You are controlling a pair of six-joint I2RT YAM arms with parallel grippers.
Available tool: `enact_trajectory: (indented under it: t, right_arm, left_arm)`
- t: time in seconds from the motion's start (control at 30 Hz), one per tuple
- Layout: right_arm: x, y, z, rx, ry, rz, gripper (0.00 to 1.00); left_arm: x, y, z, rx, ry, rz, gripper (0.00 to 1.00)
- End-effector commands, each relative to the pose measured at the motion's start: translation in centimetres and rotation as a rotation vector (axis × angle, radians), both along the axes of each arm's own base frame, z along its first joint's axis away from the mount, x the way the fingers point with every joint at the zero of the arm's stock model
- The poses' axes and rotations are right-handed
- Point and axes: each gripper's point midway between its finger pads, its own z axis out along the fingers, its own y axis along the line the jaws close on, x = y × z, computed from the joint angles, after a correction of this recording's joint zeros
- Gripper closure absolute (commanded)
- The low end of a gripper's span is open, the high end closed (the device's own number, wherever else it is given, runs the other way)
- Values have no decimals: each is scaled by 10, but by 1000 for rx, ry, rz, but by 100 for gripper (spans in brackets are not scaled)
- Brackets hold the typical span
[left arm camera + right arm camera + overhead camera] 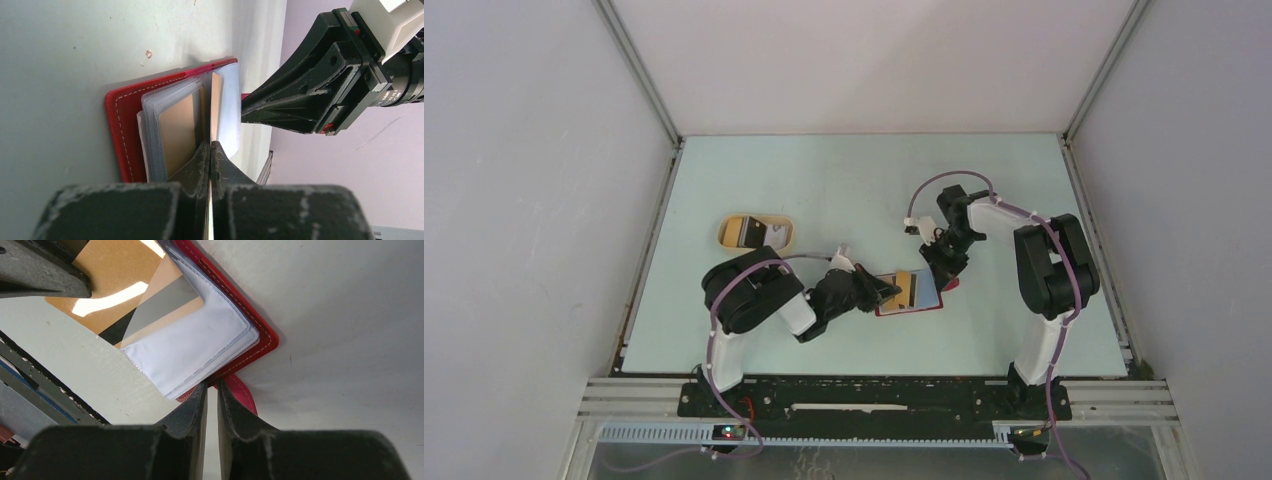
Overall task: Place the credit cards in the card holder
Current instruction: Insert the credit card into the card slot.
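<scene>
on the pale surface (844, 180) the left arm (754, 295) and right arm (1049, 270) fold low and inward over the open card holder (125, 115) lying between them. its sleeves (200, 340) look soft, likely floppy. left tool (211, 147) clamped on a thin golden-brown card (107, 270) by its end — probably stiff and slick; right tool (212, 390) a slit apart at the red tab (242, 392), grip unclear.

The left arm (749, 295) and right arm (1049, 265) had black joints and white shells, each trailing a purple cable (946, 178). On the left gripper (210, 145), the tapered black fingers (197, 167) were scuffed pale.
</scene>
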Motion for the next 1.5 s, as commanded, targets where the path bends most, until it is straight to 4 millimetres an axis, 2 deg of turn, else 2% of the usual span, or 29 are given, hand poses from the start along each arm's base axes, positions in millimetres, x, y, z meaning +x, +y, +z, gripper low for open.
enact_trajectory:
  t: [0.0,0.23,0.37,0.5,0.6,0.73,1.07,1.27,1.47]
  right_arm:
    - [-13,14,1,29,61,14,80]
    - [-13,15,2,31,56,17,80]
    - [-12,15,4,37,52,15,80]
    - [-13,16,5,41,52,15,80]
    - [-12,15,7,45,49,10,80]
    - [-11,15,8,51,47,7,80]
    - [-11,15,8,52,48,7,80]
    - [-11,16,7,52,50,9,80]
    - [-12,16,8,56,50,7,80]
  left_arm:
    - [1,-1,-5,44,-14,43,100]
    - [-4,-26,-1,68,-28,-21,100]
    - [-10,-30,-2,59,-12,-45,97]
    - [-15,-28,-1,58,-10,-61,95]
    - [-14,-19,-4,97,-26,-39,96]
    - [-4,-3,-14,256,-85,-8,99]
    - [13,2,-15,396,-168,7,100]
    - [10,1,-9,369,-180,-5,100]
    - [-3,-5,-8,216,-114,-7,100]
